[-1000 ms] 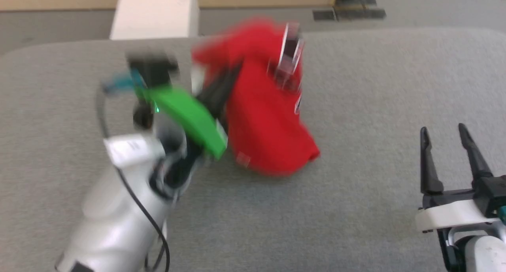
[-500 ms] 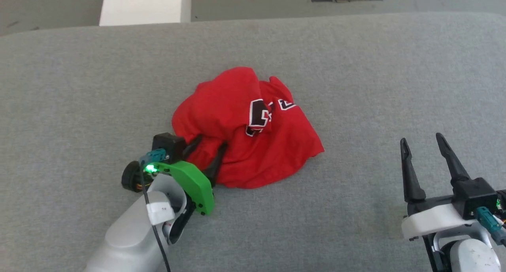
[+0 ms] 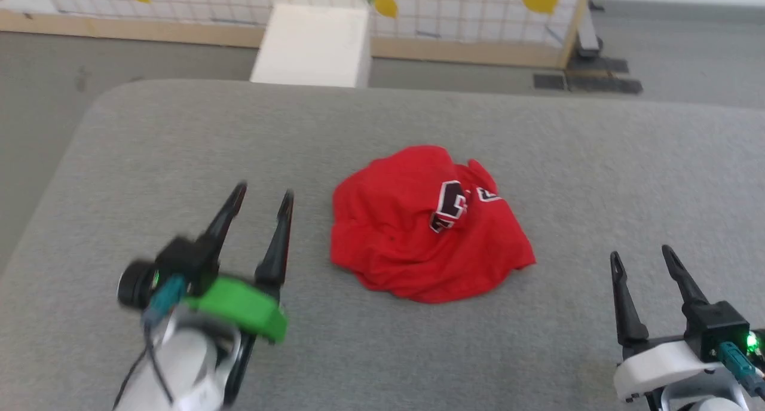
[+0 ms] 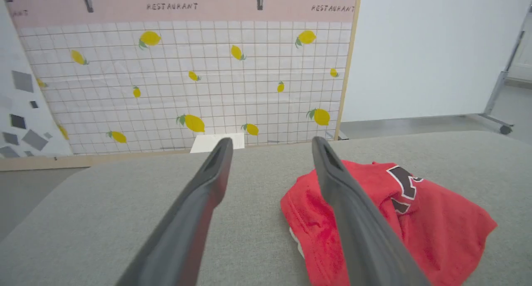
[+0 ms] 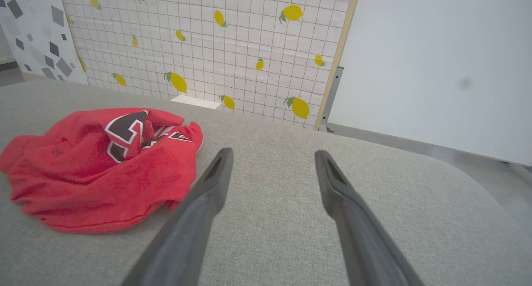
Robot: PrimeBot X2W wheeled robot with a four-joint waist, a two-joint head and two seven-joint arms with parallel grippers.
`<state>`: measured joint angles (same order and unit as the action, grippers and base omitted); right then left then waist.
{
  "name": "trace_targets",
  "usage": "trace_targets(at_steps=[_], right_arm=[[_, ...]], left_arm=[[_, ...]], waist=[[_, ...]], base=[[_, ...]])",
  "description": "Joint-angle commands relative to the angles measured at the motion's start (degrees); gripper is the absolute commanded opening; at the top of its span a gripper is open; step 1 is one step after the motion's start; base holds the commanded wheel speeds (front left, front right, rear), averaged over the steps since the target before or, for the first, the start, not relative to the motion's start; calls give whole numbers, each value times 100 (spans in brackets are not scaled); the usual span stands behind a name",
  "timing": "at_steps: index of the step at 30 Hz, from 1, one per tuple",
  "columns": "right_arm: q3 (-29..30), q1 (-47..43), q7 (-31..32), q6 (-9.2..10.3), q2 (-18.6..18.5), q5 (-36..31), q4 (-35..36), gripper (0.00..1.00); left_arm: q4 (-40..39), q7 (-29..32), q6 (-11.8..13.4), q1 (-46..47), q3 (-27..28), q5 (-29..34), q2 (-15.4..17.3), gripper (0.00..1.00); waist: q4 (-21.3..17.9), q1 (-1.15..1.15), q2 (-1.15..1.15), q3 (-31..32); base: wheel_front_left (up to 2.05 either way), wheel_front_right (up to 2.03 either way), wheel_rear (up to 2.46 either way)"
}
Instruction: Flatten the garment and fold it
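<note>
Since half a second ago the left hand (image 3: 263, 191) has let go of the garment's near-left edge and moved off to the left. Its two dark fingers (image 3: 275, 244) stand wide apart with nothing between them. They sit just left of the cloth without touching it, pointing toward the far side. Behind them show the green wrist cover (image 3: 239, 306) and the pale forearm, somewhat blurred.

The garment (image 3: 412, 238) lies as a crumpled red heap near the middle of the grey bench (image 3: 179, 136), unfolded and not flattened. A creased patch of black, white-outlined lettering (image 3: 451, 206) sits on top toward its far right. In the left wrist view a sliver of white shows under its near-left hem.

The right hand (image 3: 640, 254) is at the near right, well apart from the garment. Its fingers are spread and empty above bare bench.

Past the far edge a white block (image 3: 311, 43) stands on the floor before a gridded screen (image 3: 454, 8) printed with lemons.
</note>
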<state>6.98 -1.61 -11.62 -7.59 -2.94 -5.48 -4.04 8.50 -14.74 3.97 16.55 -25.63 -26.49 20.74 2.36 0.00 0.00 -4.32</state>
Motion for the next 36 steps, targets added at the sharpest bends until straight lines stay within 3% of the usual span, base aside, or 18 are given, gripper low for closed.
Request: trace_targets(at_steps=[1,6,13,27,33,36], right_arm=[[15,-90,8,10,6,51,22,100],[20,-254,35,10,6,131,10,100],[-22,-381,36,10,6,200,-41,100],[-93,-250,205,10,-28,106,71,100],[-1188,107,1100,10,-774,540,113,100],[-2087,472,1901,10,-1324,1145,133,100]], left_arm=[[-217,-25,94,-350,139,118,-8,100],[-874,-25,287,-1411,514,420,-196,100],[-1145,-25,442,-2173,702,893,-478,100],[-1102,-26,69,-2097,902,1226,-949,100],[-909,-26,-68,-1912,826,1284,-1176,100],[-851,-26,-151,-1761,826,1324,-1313,100]], waist=[[384,0,0,368],[490,0,0,484],[512,0,0,544],[637,0,0,185],[849,0,0,-150],[1038,0,0,-340]], base=[[0,0,0],[0,0,0],[0,0,0],[0,0,0],[0,0,0],[0,0,0]])
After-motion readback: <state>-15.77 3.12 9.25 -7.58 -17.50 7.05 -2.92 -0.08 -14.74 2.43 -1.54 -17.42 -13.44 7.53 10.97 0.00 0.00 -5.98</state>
